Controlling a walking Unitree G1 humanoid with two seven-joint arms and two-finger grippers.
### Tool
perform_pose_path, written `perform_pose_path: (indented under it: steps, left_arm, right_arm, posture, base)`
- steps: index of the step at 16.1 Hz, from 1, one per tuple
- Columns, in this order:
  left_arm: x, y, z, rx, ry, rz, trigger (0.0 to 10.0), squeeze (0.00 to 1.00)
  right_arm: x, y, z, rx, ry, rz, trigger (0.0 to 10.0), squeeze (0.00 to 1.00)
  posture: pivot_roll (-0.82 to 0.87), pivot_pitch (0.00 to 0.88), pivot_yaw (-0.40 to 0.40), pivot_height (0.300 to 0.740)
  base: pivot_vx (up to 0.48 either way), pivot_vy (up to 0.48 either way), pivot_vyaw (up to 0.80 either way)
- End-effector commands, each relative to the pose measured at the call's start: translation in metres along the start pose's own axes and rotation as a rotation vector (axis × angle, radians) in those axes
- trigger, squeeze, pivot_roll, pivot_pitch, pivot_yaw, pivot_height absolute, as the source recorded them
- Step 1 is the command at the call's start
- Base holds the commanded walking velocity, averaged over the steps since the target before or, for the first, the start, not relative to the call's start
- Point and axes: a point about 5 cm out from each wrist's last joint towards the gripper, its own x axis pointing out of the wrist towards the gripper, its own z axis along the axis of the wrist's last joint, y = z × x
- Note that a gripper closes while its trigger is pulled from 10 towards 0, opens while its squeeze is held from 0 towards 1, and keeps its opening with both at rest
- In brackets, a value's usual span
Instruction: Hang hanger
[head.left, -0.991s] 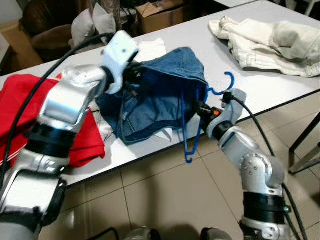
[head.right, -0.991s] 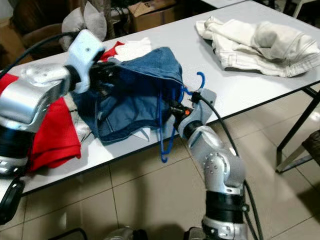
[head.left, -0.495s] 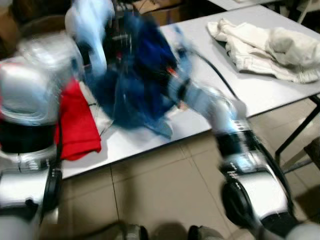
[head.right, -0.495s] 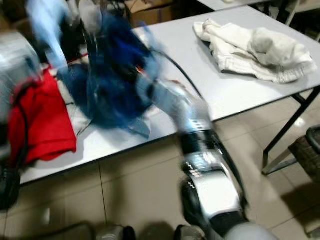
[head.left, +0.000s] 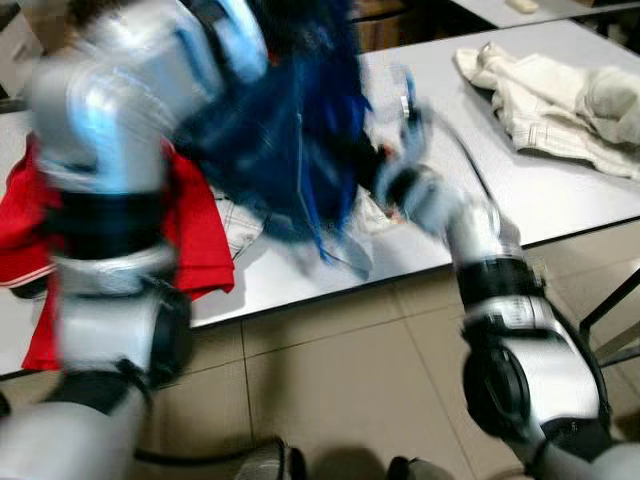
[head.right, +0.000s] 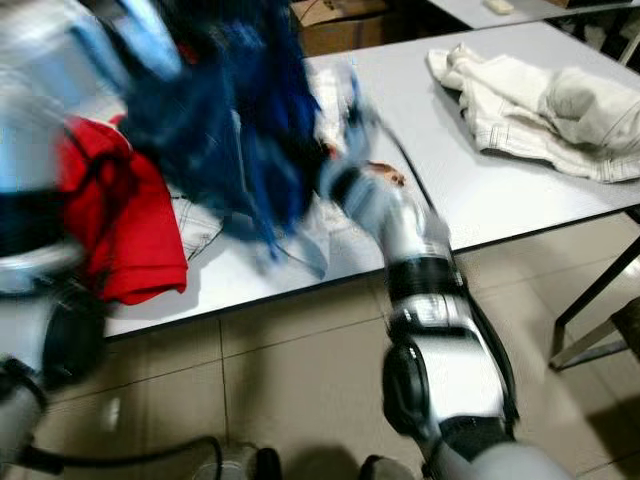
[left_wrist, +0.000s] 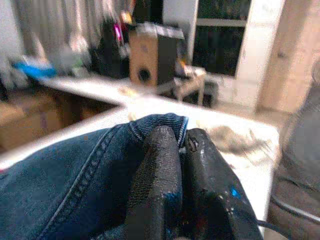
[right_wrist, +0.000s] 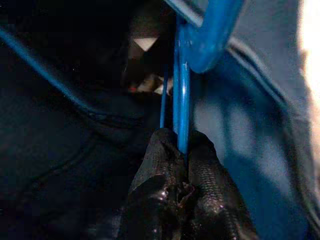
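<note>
Over a white table (head.left: 560, 190) on beige floor tiles (head.left: 350, 380), the left gripper (left_wrist: 181, 145) pinches blue denim (left_wrist: 75, 180); the right gripper (right_wrist: 182, 147) clamps a blue hanger (right_wrist: 183, 100).

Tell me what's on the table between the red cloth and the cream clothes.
In the right eye view, the lifted blue jeans and the right gripper lie between the red cloth and the cream clothes.

Two silver metallic arms with rounded segments and black bands at the joints are seen, the left arm (head.left: 110, 200) blurred. A black cable is run along the right arm (head.left: 500, 300). Long black textured fingers are shown on the left gripper (left_wrist: 182, 150) and the right gripper (right_wrist: 182, 150), with a small blue glint on one.
</note>
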Motion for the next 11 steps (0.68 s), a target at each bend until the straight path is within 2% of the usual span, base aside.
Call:
perform_pose_path:
  steps: [1,2,3,4,5,6,8,9,10,11]
  left_arm:
    - [0.001,-0.001,-0.003,0.009,0.025,0.014,1.2,0.00]
    - [0.003,-0.002,-0.013,-0.014,0.056,0.014,1.7,0.00]
    - [0.003,-0.002,-0.035,-0.007,0.138,0.031,2.0,0.00]
    - [0.003,-0.001,-0.044,0.004,0.173,0.039,2.0,0.00]
    - [0.001,0.002,-0.052,0.068,0.216,0.058,2.4,0.00]
    - [-0.005,0.009,-0.066,0.207,0.288,0.077,3.2,0.00]
    - [-0.009,0.012,-0.073,0.267,0.328,0.072,3.5,0.00]
    - [-0.011,0.009,-0.076,0.248,0.344,0.040,3.2,0.00]
    - [-0.011,0.004,-0.076,0.195,0.341,-0.001,2.5,0.00]
    - [-0.011,-0.007,-0.073,0.070,0.317,-0.076,1.5,0.00]
  right_arm:
    - [0.001,0.004,0.001,-0.007,0.006,0.016,10.0,0.00]
    - [-0.002,0.000,-0.005,0.002,0.021,0.015,10.0,0.00]
    - [-0.010,-0.008,-0.016,0.012,0.048,0.014,10.0,0.00]
    - [-0.013,-0.010,-0.020,0.015,0.056,0.014,10.0,0.00]
    - [-0.015,-0.011,-0.021,0.007,0.053,0.022,10.0,0.00]
    - [-0.021,-0.008,-0.014,-0.024,0.005,0.042,10.0,0.00]
    - [-0.024,-0.004,-0.004,-0.030,-0.082,0.052,10.0,0.00]
    - [-0.025,0.000,0.003,0.005,-0.159,0.053,10.0,0.00]
    - [-0.021,0.001,0.004,0.048,-0.200,0.043,10.0,0.00]
    - [-0.011,0.003,0.001,0.127,-0.243,0.040,10.0,0.00]
  posture:
    - [-0.05,0.068,0.133,0.740]
    - [-0.05,0.076,0.145,0.740]
    - [-0.05,0.082,0.152,0.740]
    - [-0.05,0.082,0.152,0.740]
    - [-0.04,0.085,0.154,0.740]
    - [-0.04,0.085,0.152,0.740]
    - [-0.04,0.088,0.152,0.740]
    - [-0.05,0.091,0.158,0.740]
    - [-0.04,0.093,0.161,0.740]
    - [-0.04,0.097,0.166,0.740]
  base:
    - [0.000,0.000,0.00]
    - [0.000,0.000,0.00]
    - [0.000,0.000,0.00]
    - [0.000,0.000,0.00]
    - [0.000,0.000,0.00]
    - [0.000,0.000,0.00]
    - [0.000,0.000,0.00]
    - [0.000,0.000,0.00]
    - [0.000,0.000,0.00]
    - [0.000,0.000,0.00]
